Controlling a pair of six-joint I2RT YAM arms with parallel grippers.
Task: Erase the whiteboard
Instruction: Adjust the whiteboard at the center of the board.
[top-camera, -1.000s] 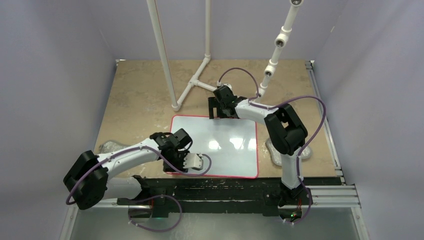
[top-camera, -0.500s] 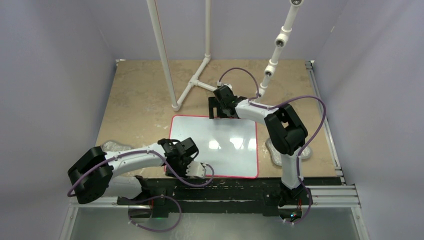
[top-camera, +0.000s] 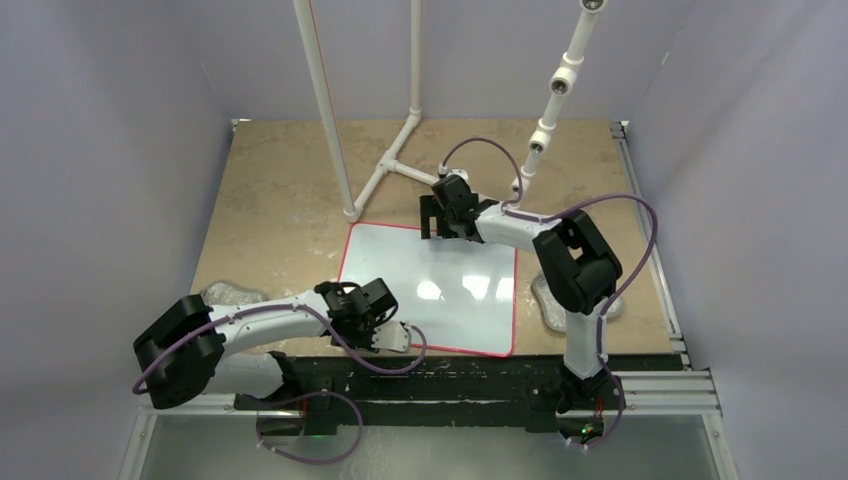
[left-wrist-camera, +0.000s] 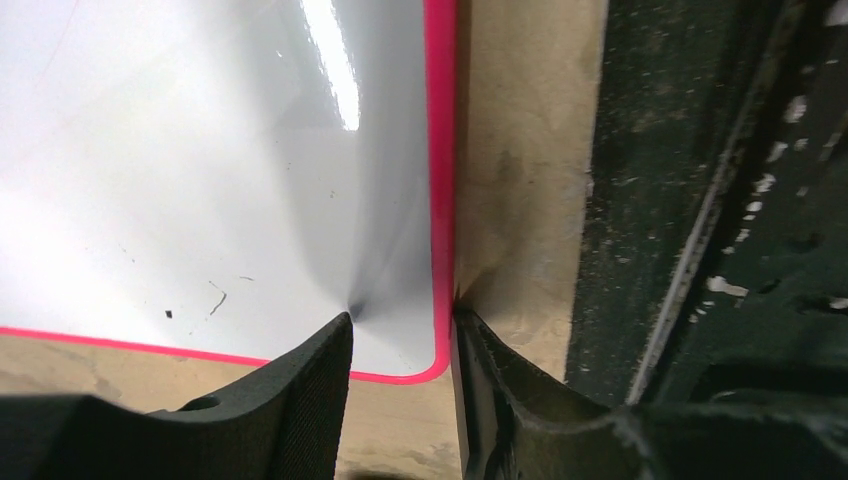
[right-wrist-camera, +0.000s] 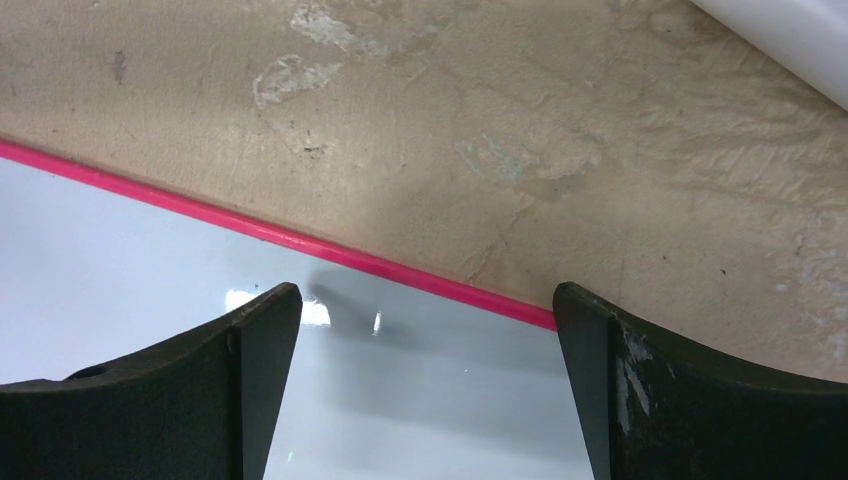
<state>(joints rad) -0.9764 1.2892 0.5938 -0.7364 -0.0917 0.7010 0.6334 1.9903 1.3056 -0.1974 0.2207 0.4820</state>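
The whiteboard lies flat on the tan table, white with a red border and slightly skewed. In the left wrist view its near-left corner shows a few faint black specks. My left gripper is at that corner. Its jaws are narrowly apart and straddle the red edge, one fingertip on the white surface and the other on the table outside. My right gripper hovers over the board's far edge. It is wide open and empty.
Two grey wrinkly pads lie on the table, one at the left and one at the right. A white pipe frame stands behind the board. A black rail runs along the near edge, close to my left gripper.
My left gripper has come down a little and turned at the board's near-left corner. The board has turned slightly. My right gripper has shifted a little to the right.
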